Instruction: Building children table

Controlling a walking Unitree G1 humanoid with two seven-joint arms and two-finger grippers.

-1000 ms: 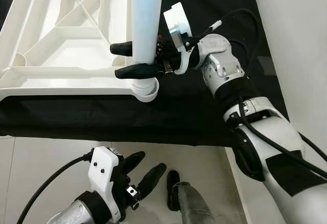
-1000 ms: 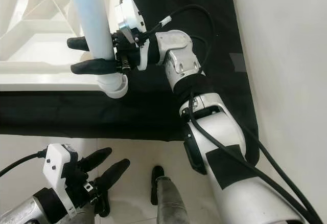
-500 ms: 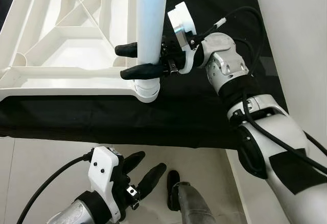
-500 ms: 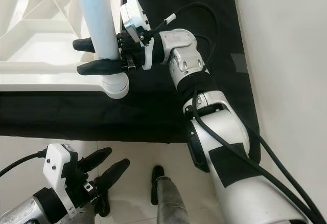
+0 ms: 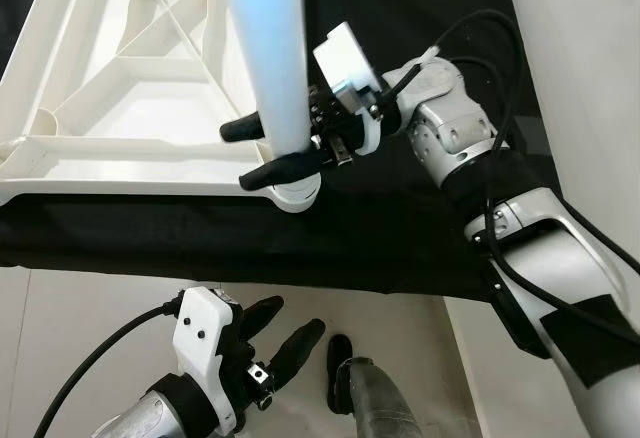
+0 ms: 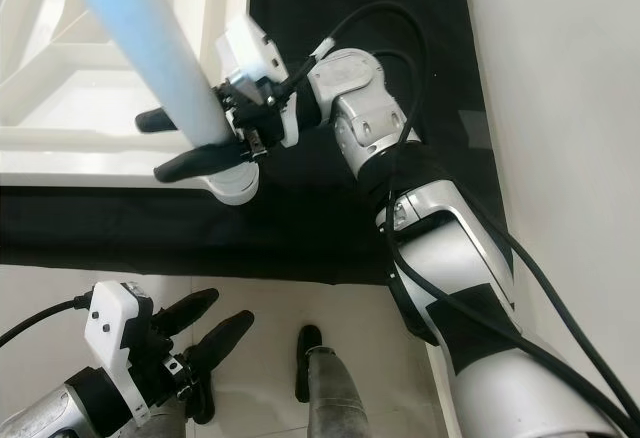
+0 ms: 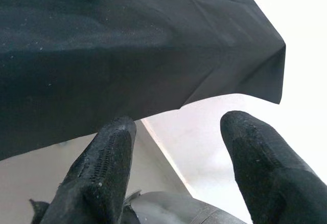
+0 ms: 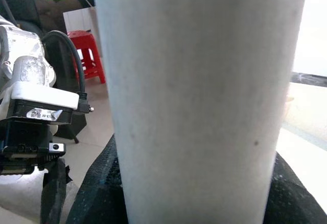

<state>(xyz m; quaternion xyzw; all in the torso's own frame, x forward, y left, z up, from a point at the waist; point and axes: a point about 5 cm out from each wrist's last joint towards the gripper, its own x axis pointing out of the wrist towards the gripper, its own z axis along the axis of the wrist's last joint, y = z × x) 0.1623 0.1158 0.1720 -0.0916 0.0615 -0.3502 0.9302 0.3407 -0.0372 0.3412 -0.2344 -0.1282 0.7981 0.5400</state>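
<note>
I see my right arm [image 5: 540,258] extended forward and bent at the elbow, wrist turned inward toward my left. Right claw [image 5: 258,150]: two black fingers closed on opposite sides of the pale blue leg [image 5: 268,48], one finger beyond it, one nearer me. Left arm held low near my body. Left claw [image 5: 283,330]: fingers [image 7: 104,175] spread apart, gripping nothing.

table leg [image 5: 268,48] now tilted left in the right end effector [image 5: 268,150]
</note>
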